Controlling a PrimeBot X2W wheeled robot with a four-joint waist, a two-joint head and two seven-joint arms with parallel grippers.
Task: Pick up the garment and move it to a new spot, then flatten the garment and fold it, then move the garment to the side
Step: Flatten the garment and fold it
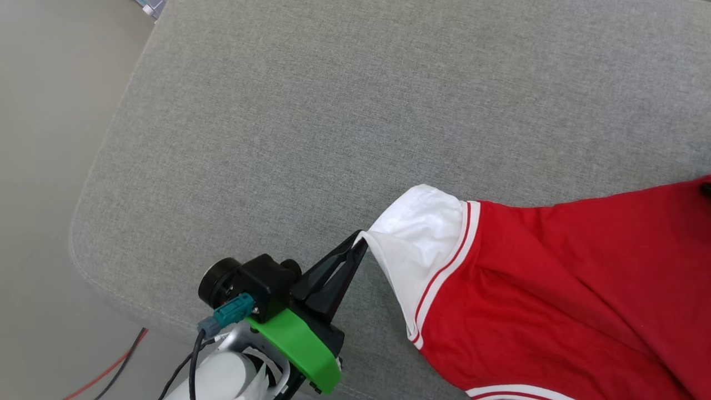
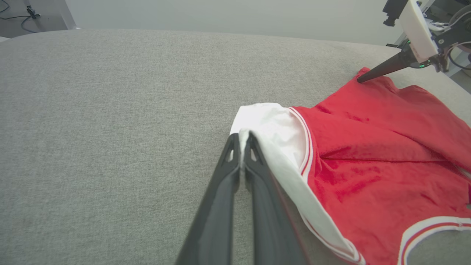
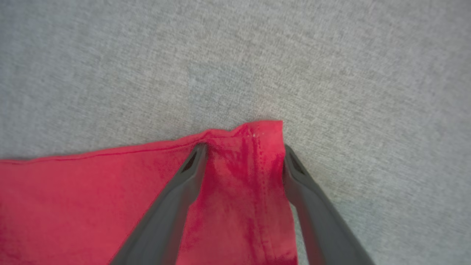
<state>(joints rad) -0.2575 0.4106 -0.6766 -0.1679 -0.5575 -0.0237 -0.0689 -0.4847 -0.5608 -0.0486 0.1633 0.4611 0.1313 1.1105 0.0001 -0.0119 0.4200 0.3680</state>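
Garment (image 1: 555,289), long axis left to right, white sleeve (image 1: 422,233) pointing left

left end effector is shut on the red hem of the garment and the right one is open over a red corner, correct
Not quite. The left end effector is shut on the white sleeve of the garment, not the red hem; the left wrist view shows it. The right end effector is indeed open over a red corner.
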